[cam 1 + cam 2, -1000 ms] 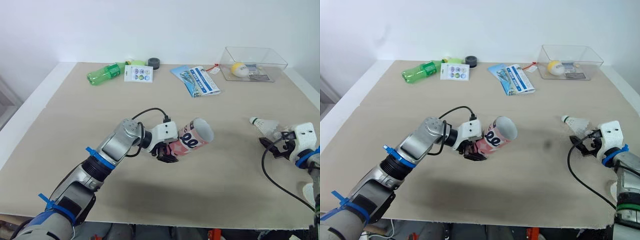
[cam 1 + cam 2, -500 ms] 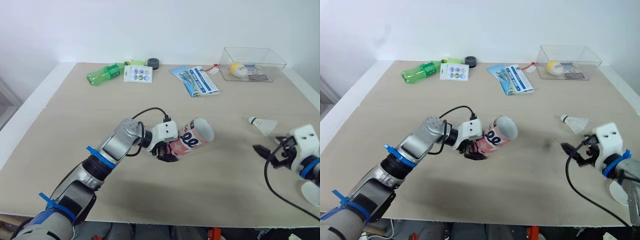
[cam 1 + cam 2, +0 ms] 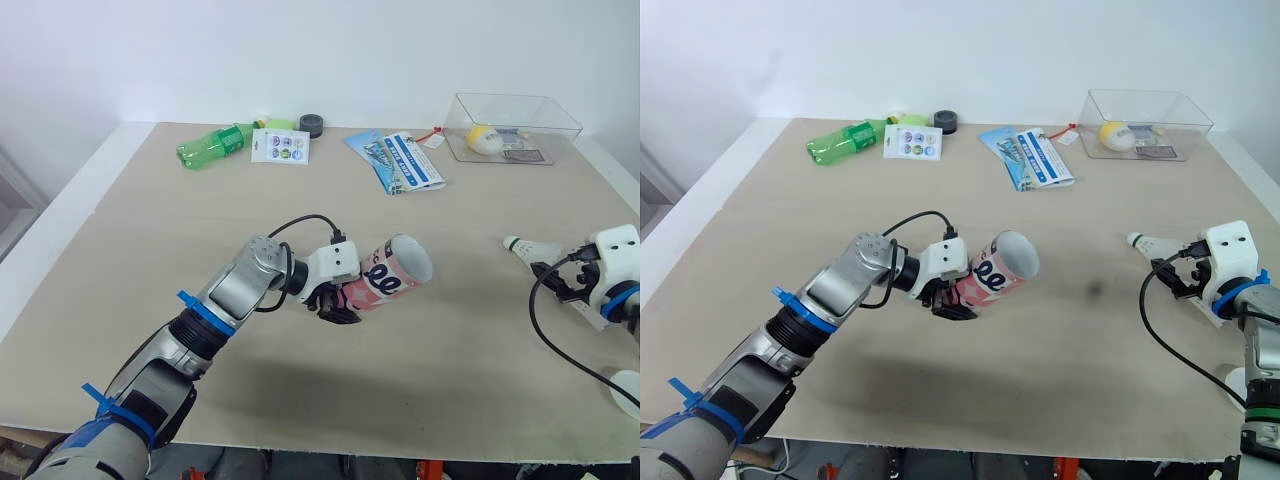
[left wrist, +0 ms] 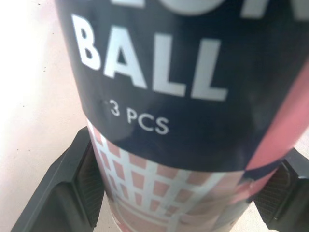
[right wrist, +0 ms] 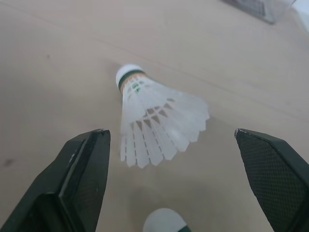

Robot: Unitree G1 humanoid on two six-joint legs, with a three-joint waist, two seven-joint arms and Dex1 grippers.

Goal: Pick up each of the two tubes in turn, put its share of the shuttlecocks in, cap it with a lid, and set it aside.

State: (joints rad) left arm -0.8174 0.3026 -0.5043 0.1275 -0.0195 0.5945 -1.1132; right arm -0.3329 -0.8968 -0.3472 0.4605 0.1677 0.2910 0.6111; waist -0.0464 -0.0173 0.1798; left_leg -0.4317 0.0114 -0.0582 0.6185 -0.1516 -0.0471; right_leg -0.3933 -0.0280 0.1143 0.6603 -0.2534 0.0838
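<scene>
Near the table edge, right tool gapes toward a shuttlecock.

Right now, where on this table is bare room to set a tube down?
Bare: the wide middle between bottle, booklet and tube; also the near edge before the tube. Crowded: the far edge, and round the shuttlecock by the right gripper.

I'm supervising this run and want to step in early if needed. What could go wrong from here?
1. The shuttlecock lies skirt-first between the open right gripper's fingers; closing on the feathers may crush them or squirt it away.
2. A second shuttlecock lies close by and could get knocked.
3. The left gripper holds the tube near its base, tilted; the mouth may wobble during insertion.
</scene>
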